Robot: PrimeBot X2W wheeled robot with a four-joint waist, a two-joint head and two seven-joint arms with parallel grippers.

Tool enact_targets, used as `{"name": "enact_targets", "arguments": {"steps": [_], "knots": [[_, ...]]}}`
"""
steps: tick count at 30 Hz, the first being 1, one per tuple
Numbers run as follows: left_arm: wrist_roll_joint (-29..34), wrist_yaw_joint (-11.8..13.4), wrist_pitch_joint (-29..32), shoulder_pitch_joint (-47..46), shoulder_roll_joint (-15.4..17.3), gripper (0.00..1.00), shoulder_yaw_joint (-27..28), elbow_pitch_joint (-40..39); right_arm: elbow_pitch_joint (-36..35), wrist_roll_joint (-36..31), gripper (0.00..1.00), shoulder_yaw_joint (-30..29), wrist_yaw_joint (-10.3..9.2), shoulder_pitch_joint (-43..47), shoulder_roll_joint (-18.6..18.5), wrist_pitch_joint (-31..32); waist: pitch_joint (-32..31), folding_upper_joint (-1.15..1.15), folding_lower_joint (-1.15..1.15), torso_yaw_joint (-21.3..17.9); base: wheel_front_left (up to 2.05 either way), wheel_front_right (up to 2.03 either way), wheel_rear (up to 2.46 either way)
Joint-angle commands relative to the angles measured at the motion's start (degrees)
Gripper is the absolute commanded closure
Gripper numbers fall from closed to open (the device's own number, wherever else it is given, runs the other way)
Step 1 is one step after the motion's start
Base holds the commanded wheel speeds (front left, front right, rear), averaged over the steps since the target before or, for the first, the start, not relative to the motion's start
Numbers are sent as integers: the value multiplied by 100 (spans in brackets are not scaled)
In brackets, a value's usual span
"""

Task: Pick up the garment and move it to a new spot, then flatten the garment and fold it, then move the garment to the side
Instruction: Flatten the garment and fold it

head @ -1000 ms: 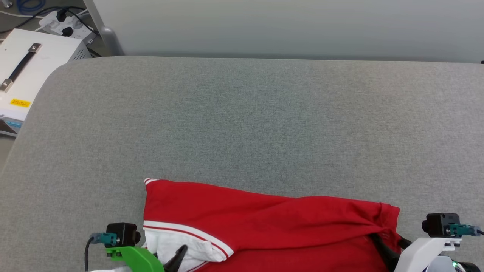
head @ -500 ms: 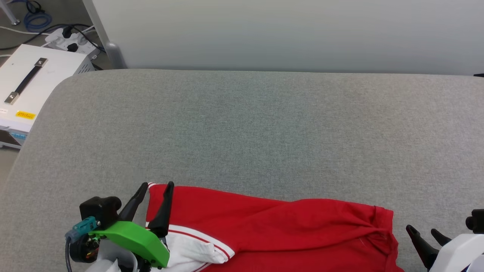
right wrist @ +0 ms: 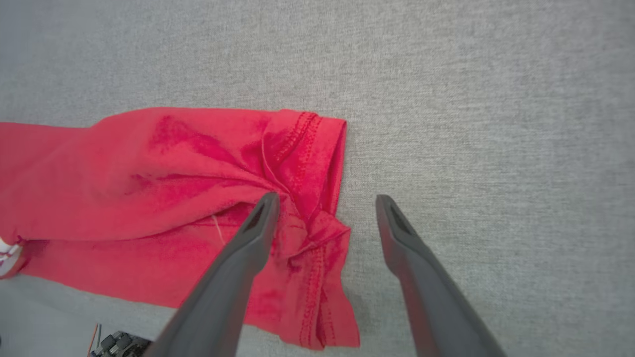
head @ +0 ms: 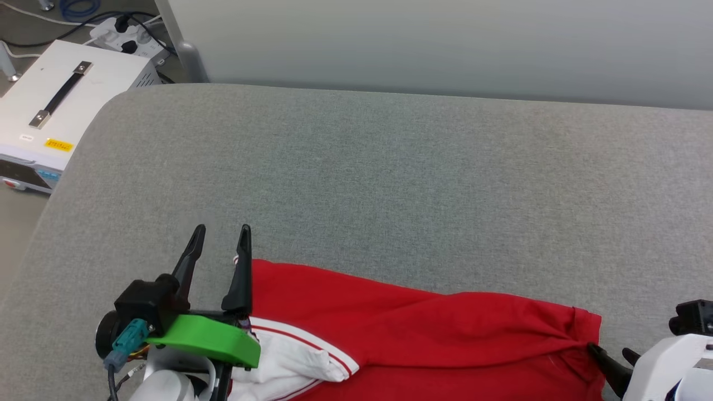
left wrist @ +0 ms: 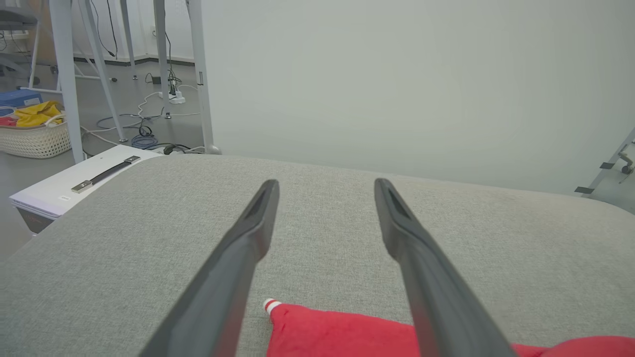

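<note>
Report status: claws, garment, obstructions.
Left claw open, over far-left corner of garment. Right claw open, astride its right hem. Garment rumpled on grey surface, unheld. White box off left edge, apart.

The left gripper (left wrist: 325,183) hangs with its two dark fingers spread wide above a grey padded surface (left wrist: 149,223), the striped-trim corner of a red garment (left wrist: 337,332) lying between them; a white case (left wrist: 74,186) with a black handle and a basket (left wrist: 34,141) stand off to the left

Matt cloth garment (head: 423,328); rough woven tbl (head: 390,184)
</note>
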Motion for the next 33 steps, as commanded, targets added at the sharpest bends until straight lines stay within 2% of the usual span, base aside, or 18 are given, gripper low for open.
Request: {"name": "enact_targets", "arguments": {"steps": [1,14,15,16,17,18,23,33], "knots": [[93,-72,-31,91,-83,0,67,-26,75,-28,0,22,-3,-129,22,48,99,0,0,74,0,0,0],[476,-520,-32,160,-647,0,382,187,848,182,0,443,-3,-109,248,443,359,0,0,309,0,0,0],[505,-556,-32,153,-681,0,418,213,895,184,5,461,-3,-95,264,479,369,0,0,316,0,0,0],[535,-589,-32,148,-713,0,455,238,934,203,53,473,-3,-91,288,509,372,0,0,319,0,0,0],[562,-613,-32,146,-736,0,486,254,954,196,89,495,-3,-94,289,524,375,0,0,321,0,0,0],[597,-642,-32,145,-763,0,518,276,973,196,100,510,-3,-100,291,525,376,0,0,324,0,0,0],[724,-753,-32,169,-853,0,644,371,871,192,100,585,-3,-222,218,338,327,0,0,310,0,0,0],[808,-807,-32,378,-884,0,779,517,309,8,100,488,-3,-289,-236,-101,-14,0,0,217,0,0,0]]}}
